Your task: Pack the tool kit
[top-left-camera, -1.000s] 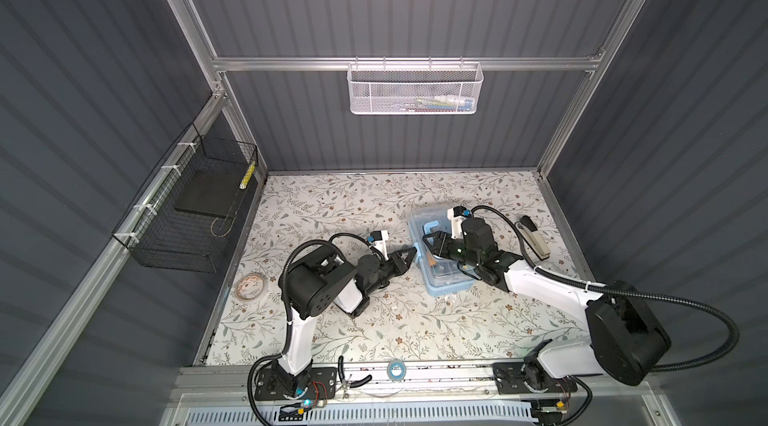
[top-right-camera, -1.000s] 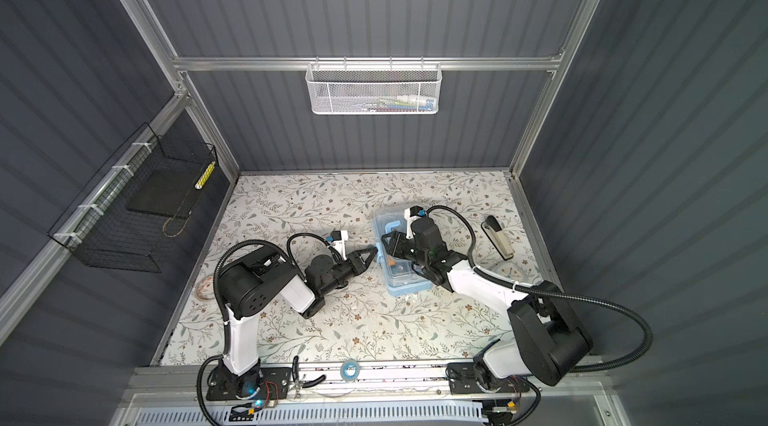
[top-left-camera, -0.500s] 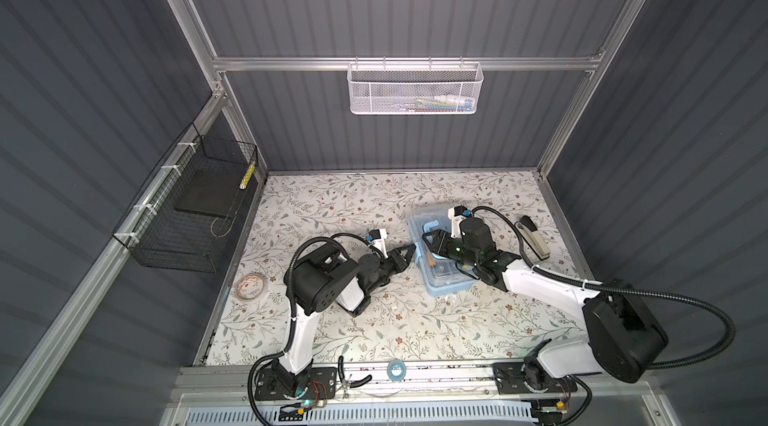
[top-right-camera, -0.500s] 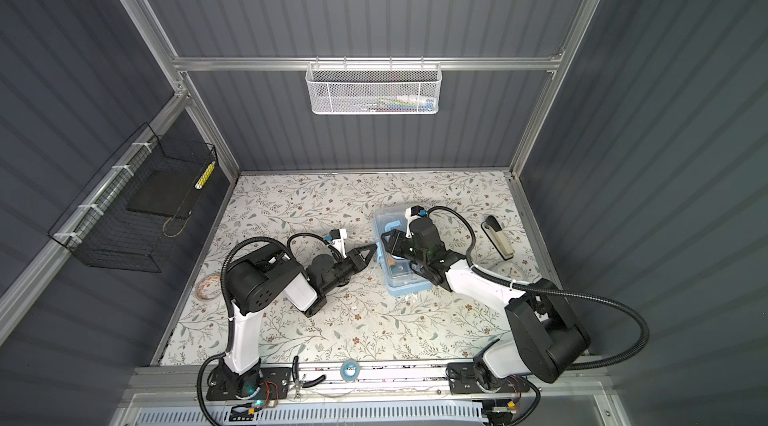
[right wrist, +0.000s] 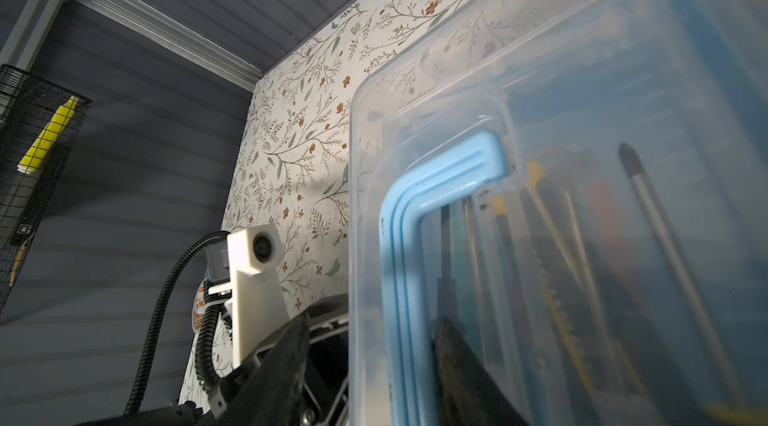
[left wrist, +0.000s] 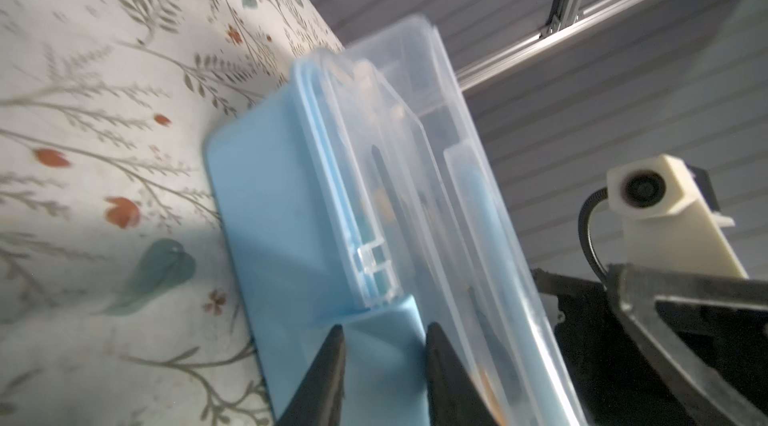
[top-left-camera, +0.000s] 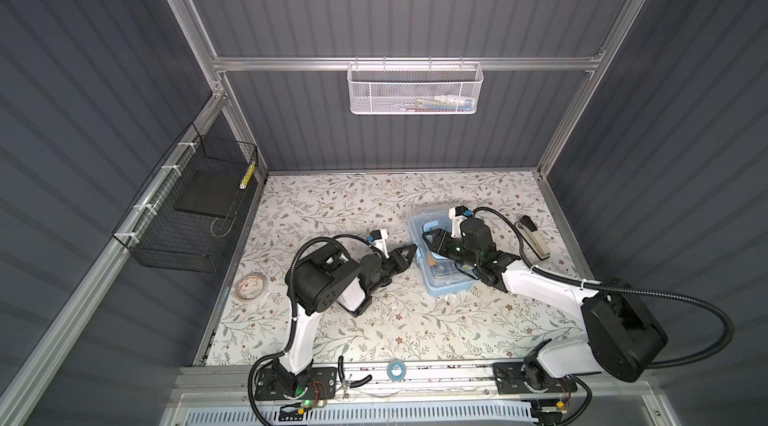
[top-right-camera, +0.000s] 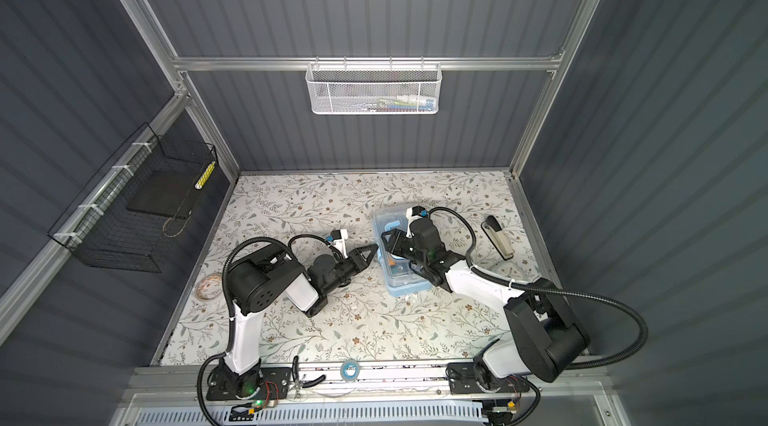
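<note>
Floral tabletop (left wrist: 83, 112): left gripper (left wrist: 382, 326) straddles tool kit (left wrist: 266, 204) latch (left wrist: 384, 357).

The left hand (top-left-camera: 411, 251) has crept a little towards the back wall along the left side of the tool kit (top-left-camera: 446, 287), its fingers now astride the light-blue latch (left wrist: 382, 320); the left arm's black elbow block (top-left-camera: 322, 282) has risen slightly with it; the right hand (top-left-camera: 430, 242), above the kit's left rim, has drifted the same way, barely.
</note>
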{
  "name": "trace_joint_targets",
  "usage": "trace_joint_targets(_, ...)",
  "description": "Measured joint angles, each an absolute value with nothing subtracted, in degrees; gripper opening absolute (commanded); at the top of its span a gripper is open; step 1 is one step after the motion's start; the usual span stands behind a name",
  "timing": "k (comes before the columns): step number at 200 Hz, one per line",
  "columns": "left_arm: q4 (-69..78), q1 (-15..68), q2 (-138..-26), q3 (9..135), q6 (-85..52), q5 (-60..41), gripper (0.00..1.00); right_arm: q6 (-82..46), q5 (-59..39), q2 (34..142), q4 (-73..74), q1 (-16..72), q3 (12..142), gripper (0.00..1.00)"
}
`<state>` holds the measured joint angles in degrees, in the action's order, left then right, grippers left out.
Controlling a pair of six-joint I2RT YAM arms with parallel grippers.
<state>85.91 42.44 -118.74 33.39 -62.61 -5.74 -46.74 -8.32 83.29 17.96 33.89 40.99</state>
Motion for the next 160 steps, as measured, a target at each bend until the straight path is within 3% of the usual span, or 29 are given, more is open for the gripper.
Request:
trace_joint_targets(61, 83.70, 42.46, -117.51, 33.41, -62.76, -5.10, 0.35, -47.29, -8.10, 83.70, 19.05, 33.89, 40.95, 0.50)
trace_joint_targets(160, 63.13, 40.95, -108.38, 36.07, -58.00, -6.59, 0.40, -51.09, -7.35, 79.61, 16.49, 34.65, 39.90, 0.52)
